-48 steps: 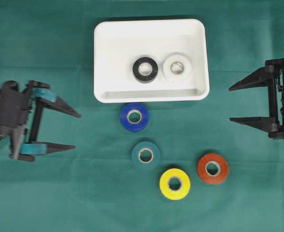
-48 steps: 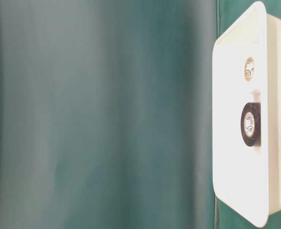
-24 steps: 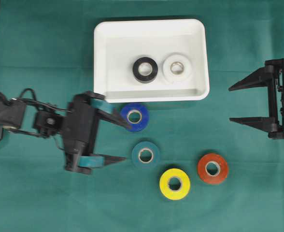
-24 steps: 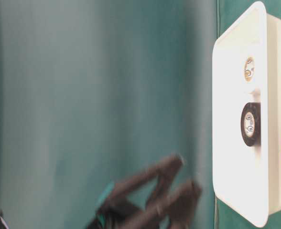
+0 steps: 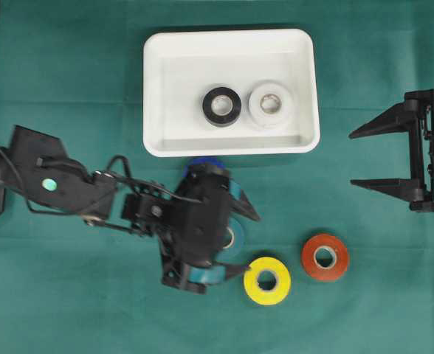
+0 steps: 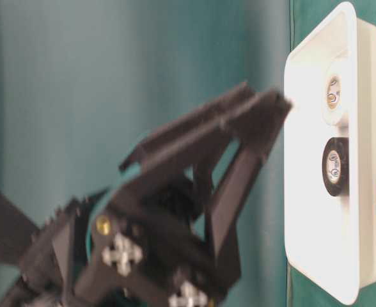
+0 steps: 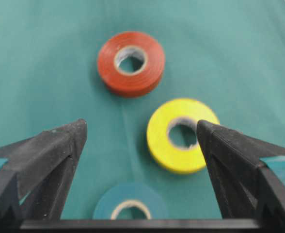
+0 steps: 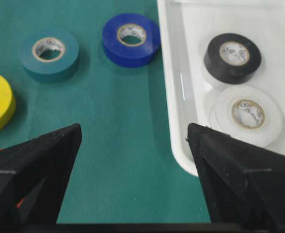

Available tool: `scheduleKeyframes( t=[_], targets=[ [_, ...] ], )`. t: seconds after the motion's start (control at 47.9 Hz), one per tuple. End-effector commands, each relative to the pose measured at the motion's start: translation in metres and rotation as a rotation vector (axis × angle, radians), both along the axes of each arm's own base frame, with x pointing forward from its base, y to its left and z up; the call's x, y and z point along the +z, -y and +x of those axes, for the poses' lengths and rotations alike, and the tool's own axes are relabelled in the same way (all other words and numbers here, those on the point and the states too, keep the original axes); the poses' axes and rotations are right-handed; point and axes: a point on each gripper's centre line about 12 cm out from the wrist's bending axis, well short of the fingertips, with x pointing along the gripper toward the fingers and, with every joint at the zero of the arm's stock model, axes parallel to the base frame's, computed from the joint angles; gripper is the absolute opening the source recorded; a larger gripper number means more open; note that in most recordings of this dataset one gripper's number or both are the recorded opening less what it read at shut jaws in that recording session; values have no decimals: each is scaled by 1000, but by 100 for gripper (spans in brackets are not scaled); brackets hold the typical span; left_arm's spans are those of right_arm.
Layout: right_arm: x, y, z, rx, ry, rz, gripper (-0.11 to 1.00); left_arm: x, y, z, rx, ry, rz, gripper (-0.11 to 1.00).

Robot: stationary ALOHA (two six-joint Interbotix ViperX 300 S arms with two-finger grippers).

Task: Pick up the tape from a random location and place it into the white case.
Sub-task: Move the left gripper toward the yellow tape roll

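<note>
Left tool (image 5: 240, 243): jaws spread wide, nothing held; it has swung in from the counter's 9 o'clock edge and now hangs over the teal tape roll (image 7: 129, 206).
Blue tape roll (image 8: 131, 39): on the green cloth counter (image 5: 69, 88), just at 6 o'clock of the case.
White plastic case (image 5: 158, 51): at 12 o'clock, already holding a black tape roll (image 5: 222, 106) and a white tape roll (image 5: 271, 103).
Yellow tape roll (image 5: 267, 280): loose, at 6 o'clock.
Red tape roll (image 5: 325, 257): loose, at 5 o'clock.
Progress: two rolls in, four out.
Right tool (image 5: 364, 158): released, empty, unmoved at 3 o'clock.
</note>
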Motion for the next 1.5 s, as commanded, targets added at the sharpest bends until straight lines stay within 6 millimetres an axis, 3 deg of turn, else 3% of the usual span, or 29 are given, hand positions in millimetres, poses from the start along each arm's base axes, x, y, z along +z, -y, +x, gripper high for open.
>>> scheduleKeyframes(
  t=[0.0,0.272,0.606,1.19,1.483],
  targets=[
    [10,0,4,1,27,-5,87,22,5,11,-6,43,-10,98],
    [9,0,4,3,27,-5,87,24,8,26,-7,48,-8,98],
    [9,0,4,0,26,-3,87,28,9,31,5,46,-28,98],
    [9,1,4,1,21,-6,87,28,13,58,28,-387,50,98],
    [9,0,4,0,23,-4,87,33,14,64,27,-390,52,98]
  ],
)
